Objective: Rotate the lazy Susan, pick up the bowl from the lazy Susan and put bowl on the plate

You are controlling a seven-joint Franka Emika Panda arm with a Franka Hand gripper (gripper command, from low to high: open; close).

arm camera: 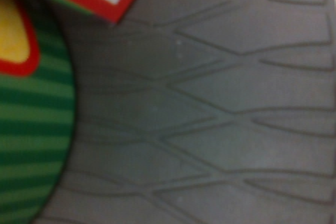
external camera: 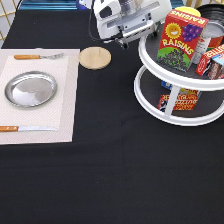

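Gripper: the gripper (external camera: 131, 31) hung at about one o'clock in the exterior view, its white body pressed up against the upper tier's rim; its fingers stood wide open and had nothing between them.
Lazy Susan: the lazy Susan (external camera: 150, 102) sat at three o'clock, two white-rimmed tiers with dark grey shelves.
Upper tier: a red raisins box (external camera: 181, 40) stood upright there, with other red packets just beside it toward three o'clock.
Bowl: only a dark curved edge of the bowl (external camera: 212, 11) showed, behind the boxes at the tier's far side, near two o'clock.
Plate: the plate (external camera: 30, 89) lay bare on a pale placemat (external camera: 67, 100) at nine o'clock, well apart from the turntable.
Coaster: a wooden coaster (external camera: 95, 57) lay between mat and turntable.
Wrist view: grey patterned shelf liner (arm camera: 240, 125), with a green striped curved surface (arm camera: 30, 150) beside it.
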